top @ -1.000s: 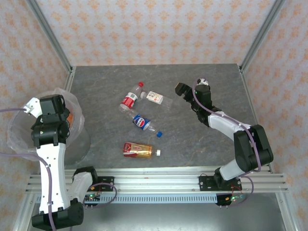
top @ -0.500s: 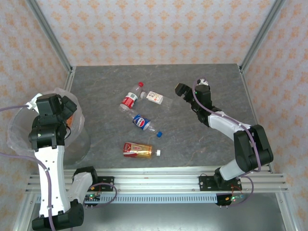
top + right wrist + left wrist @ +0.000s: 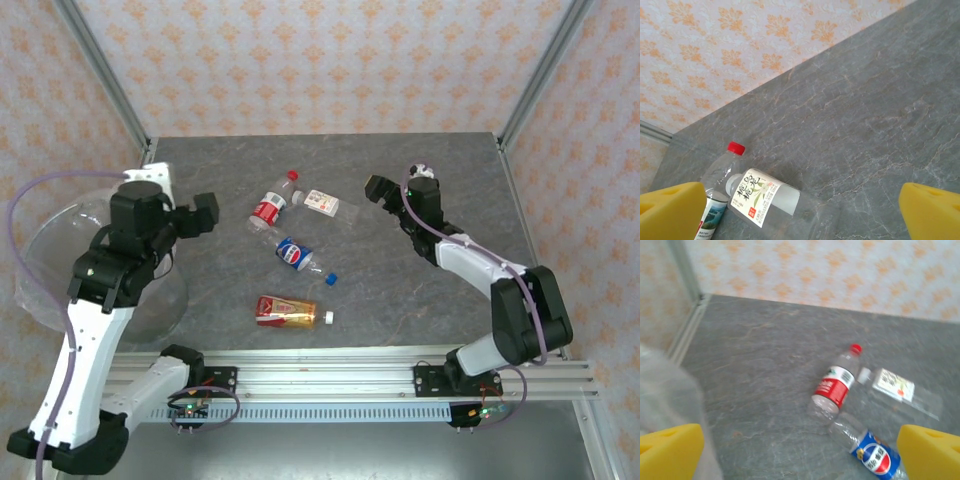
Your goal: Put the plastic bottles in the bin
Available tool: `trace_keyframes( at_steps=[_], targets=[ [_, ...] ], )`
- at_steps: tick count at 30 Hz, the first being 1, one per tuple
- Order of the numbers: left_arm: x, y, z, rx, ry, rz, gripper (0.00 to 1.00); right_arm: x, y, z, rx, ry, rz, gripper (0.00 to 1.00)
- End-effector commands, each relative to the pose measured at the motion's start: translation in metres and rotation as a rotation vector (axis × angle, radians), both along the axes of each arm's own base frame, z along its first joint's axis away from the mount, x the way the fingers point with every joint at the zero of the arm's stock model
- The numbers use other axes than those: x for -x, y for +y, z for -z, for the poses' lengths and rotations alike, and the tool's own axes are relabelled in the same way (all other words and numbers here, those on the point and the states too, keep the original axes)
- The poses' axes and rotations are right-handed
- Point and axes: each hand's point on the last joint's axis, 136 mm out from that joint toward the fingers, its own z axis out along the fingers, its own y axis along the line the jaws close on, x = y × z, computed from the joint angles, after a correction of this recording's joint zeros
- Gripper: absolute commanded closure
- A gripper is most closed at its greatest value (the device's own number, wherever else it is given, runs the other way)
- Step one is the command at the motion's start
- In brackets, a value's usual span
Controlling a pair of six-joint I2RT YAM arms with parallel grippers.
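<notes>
Left gripper and right gripper both hang released and empty over the bench, where the red-label bottle, white-label bottle, blue-label bottle and amber bottle lie outside the bag-lined bin at left.

Around the blue-labelled bottle, bare table is found to the right and far behind, and a narrower bare strip to the left, bounded by the bin. Directly behind it, passage is blocked by the red-labelled bottle and the white-labelled bottle, which lie close together. In front of it, across an open gap, the brown-labelled bottle is met. The room above it is flanked by the left gripper and the right gripper.
</notes>
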Motion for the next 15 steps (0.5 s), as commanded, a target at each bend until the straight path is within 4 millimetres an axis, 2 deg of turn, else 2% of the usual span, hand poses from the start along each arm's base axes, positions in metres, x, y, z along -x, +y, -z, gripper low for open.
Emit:
trace_keyframes(
  at_steps=[1, 5, 9, 13, 15],
  targets=[
    [-0.009, -0.03, 0.003, -0.103, 0.014, 0.176, 0.01, 0.017, 0.004, -0.009, 0.084, -0.046, -0.096, 0.01],
    [-0.012, -0.078, 0.032, -0.164, 0.067, 0.391, 0.01, 0.043, 0.014, 0.005, 0.228, -0.018, -0.269, 0.01],
    [-0.009, -0.118, 0.061, -0.256, 0.087, 0.573, 0.0, 0.061, 0.011, 0.018, 0.319, 0.003, -0.341, 0.01],
    [0.018, -0.16, 0.093, -0.379, 0.17, 0.875, 0.01, 0.073, 0.005, 0.023, 0.349, -0.011, -0.345, 0.01],
    [0.028, -0.167, 0.109, -0.479, 0.232, 0.965, 0.01, 0.076, 0.002, 0.026, 0.351, -0.009, -0.329, 0.01]
  ],
)
